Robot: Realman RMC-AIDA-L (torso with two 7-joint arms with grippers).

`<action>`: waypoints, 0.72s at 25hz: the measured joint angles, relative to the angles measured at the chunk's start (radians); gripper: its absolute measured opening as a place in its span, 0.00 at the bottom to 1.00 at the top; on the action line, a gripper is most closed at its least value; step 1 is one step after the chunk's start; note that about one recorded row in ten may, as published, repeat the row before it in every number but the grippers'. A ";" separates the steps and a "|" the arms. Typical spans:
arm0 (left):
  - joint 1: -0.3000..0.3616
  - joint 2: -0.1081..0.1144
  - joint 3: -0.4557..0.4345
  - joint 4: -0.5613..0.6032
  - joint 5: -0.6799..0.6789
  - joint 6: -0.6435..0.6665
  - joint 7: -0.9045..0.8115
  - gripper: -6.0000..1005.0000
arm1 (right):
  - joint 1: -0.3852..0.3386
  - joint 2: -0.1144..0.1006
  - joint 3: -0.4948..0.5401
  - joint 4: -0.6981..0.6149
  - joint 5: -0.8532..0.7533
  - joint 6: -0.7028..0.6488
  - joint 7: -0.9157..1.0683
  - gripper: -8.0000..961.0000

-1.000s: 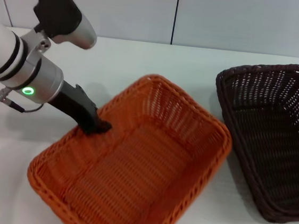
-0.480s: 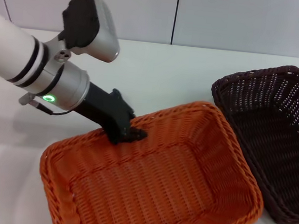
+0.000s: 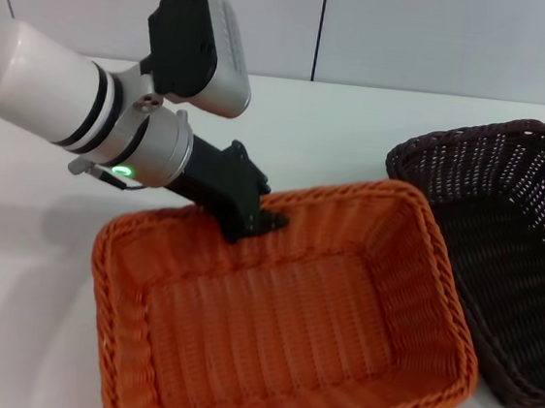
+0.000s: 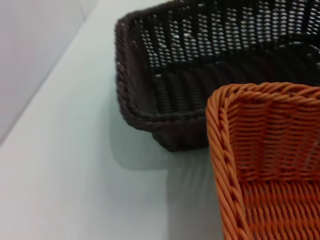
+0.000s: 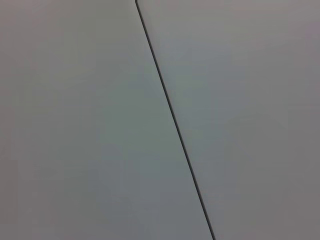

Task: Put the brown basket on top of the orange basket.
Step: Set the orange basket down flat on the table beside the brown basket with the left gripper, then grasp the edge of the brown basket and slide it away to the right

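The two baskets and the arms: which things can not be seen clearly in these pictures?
- Left gripper: the orange basket rim hides its outer fingertip in the head view.
- Orange basket: near edge cut off by the head view's bottom.
- Brown basket: right side cut off there; partly behind the orange basket in the left wrist view.
- Right gripper: in no view.

brown basket (image 3: 501, 257): right side cut off | orange basket (image 3: 281, 312): near rim cut off (head view)
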 joint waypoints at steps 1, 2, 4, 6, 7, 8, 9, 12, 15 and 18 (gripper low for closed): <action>-0.003 0.000 -0.003 -0.001 -0.001 -0.012 0.001 0.18 | 0.000 0.000 0.000 0.000 0.001 0.000 -0.001 0.60; -0.003 0.000 -0.003 -0.001 -0.001 -0.012 0.001 0.19 | 0.000 0.000 0.001 0.000 0.001 0.000 -0.002 0.60; -0.006 0.000 -0.009 -0.004 -0.009 -0.031 0.001 0.20 | 0.002 0.000 0.002 0.000 0.001 0.001 -0.005 0.60; -0.006 0.000 -0.015 -0.004 -0.020 -0.035 -0.003 0.21 | 0.003 -0.001 0.002 0.000 0.002 0.002 -0.009 0.60; -0.006 0.000 -0.015 -0.004 -0.020 -0.035 -0.003 0.22 | 0.005 -0.001 0.001 0.000 0.002 0.003 -0.010 0.60; -0.006 0.001 -0.022 -0.004 -0.026 -0.036 -0.008 0.22 | 0.006 -0.001 0.001 -0.001 0.002 0.003 -0.010 0.60; -0.006 0.001 -0.022 -0.004 -0.026 -0.036 -0.008 0.23 | 0.007 -0.002 0.003 -0.001 0.002 0.003 -0.010 0.60; -0.001 0.004 -0.079 0.002 -0.055 -0.027 -0.018 0.24 | 0.012 -0.002 0.008 -0.002 0.002 0.004 -0.011 0.60; 0.004 0.005 -0.094 0.006 -0.067 -0.024 -0.015 0.26 | 0.018 -0.003 0.006 -0.005 0.003 0.011 -0.011 0.60; 0.009 0.007 -0.134 0.012 -0.087 -0.006 -0.009 0.36 | 0.025 -0.003 0.001 -0.006 0.003 0.017 -0.011 0.60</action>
